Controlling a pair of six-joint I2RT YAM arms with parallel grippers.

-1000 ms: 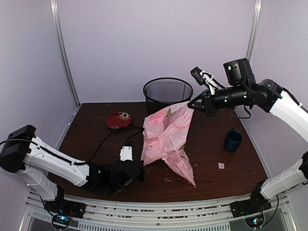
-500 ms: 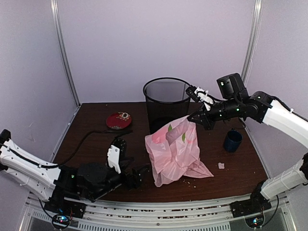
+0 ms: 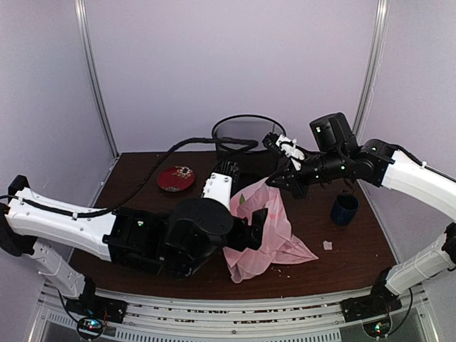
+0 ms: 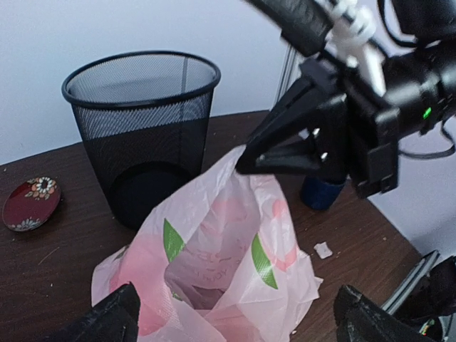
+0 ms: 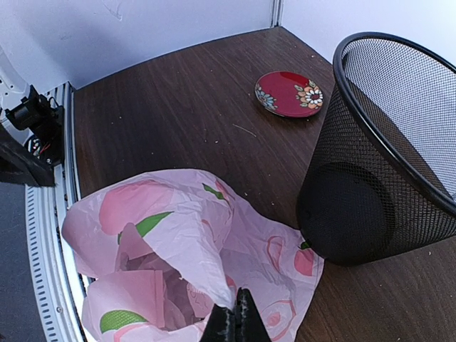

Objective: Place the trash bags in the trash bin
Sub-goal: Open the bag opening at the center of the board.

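The right tool [image 3: 276,179] is clenched on the top edge of the trash bags [image 3: 283,234], apparently to hold the mouth up, the rest slumping below it onto the table [image 3: 142,178], with the trash bin [image 3: 235,120] just behind and the left tool [image 3: 255,226], spread wide and empty, in front.

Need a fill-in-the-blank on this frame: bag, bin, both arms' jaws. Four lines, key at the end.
1. The right gripper pinches the top of the trash bag, its jaws ____.
2. The left gripper faces the bag with its jaws ____.
3. The trash bin stands upright, and no part of the bag is ____ it.
4. The mug beside the right arm is dark ____.

Missing words: shut; open; inside; blue.
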